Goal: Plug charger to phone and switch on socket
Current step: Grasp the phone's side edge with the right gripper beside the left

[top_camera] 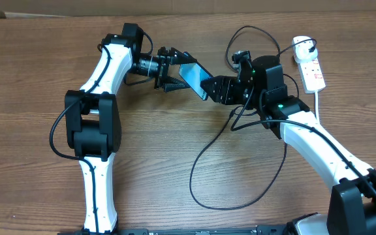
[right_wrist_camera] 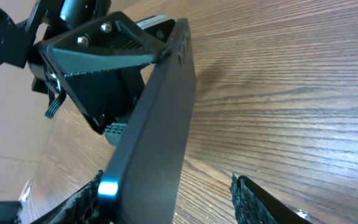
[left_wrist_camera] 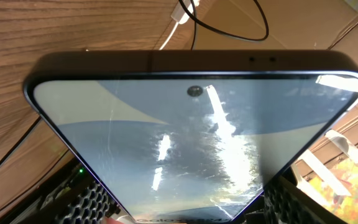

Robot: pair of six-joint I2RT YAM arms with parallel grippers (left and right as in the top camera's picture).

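Lying at the far right of the brown table, the white socket has a white plug in it. The charger loops black over the near side; its little tip I cannot find. In the middle the phone is up in the air. The left gripper pinches its left end. The right gripper is spread around its right end, one finger not touching. It should squeeze flat and softly while the left holds on.

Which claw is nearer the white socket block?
Right. The right claw straddles the phone at its end nearest the socket; the left claw grips its opposite end, farther away.
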